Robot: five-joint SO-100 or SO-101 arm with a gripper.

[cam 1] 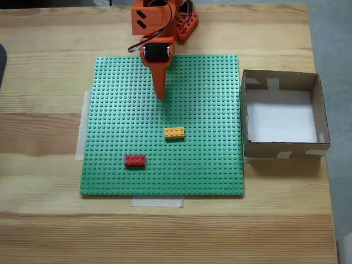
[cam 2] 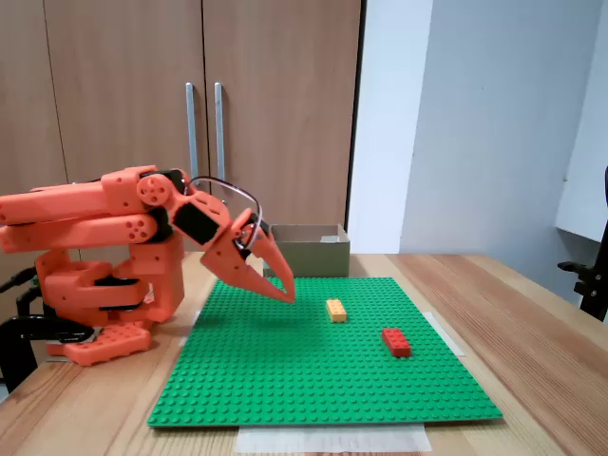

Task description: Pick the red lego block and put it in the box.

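Observation:
The red lego block (cam 1: 135, 160) (cam 2: 396, 342) lies flat on the green studded baseplate (cam 1: 203, 93) (cam 2: 285, 380), near its front edge in the fixed view from above. An orange-yellow brick (cam 1: 174, 132) (cam 2: 336, 310) lies a little farther in, apart from it. The orange gripper (cam 1: 160, 94) (cam 2: 286, 293) hangs just above the plate at the arm's end, fingers together and nothing between them, well short of both bricks. The cardboard box (cam 1: 323, 115) (cam 2: 313, 255) with low walls and a white bottom stands beside the plate; nothing shows inside it.
The arm's orange base (cam 1: 184, 25) (cam 2: 104, 294) sits at the table's far edge in the view from above. White tape (cam 1: 158, 202) holds the plate's edges. Wooden cabinet doors (cam 2: 204, 104) stand behind the table in the side view.

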